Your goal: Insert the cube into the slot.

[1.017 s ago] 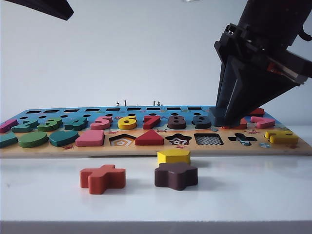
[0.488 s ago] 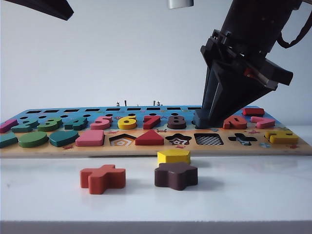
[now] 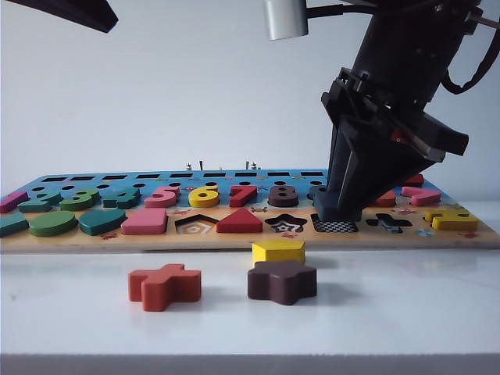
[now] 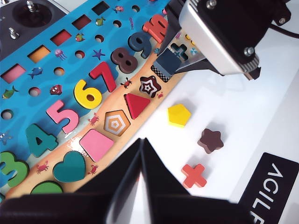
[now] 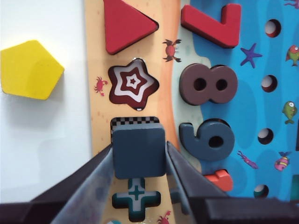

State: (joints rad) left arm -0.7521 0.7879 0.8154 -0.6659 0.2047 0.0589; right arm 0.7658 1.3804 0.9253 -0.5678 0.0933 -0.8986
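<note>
I saw the cube as matt painted wood, the puzzle board as smooth printed wood, the table glossy white, the right gripper matt black plastic.

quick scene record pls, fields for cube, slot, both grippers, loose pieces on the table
cube: navy cube held between the right gripper's fingers, just above the board
slot: checkerboard slot partly covered by the cube, a strip of its floor showing
right gripper: right gripper shut on the cube, over the puzzle board
left gripper: left gripper shut, holding nothing, above the table near the board's front edge
loose pieces: yellow pentagon, brown star, red cross on the white table
status: cube not yet seated
</note>
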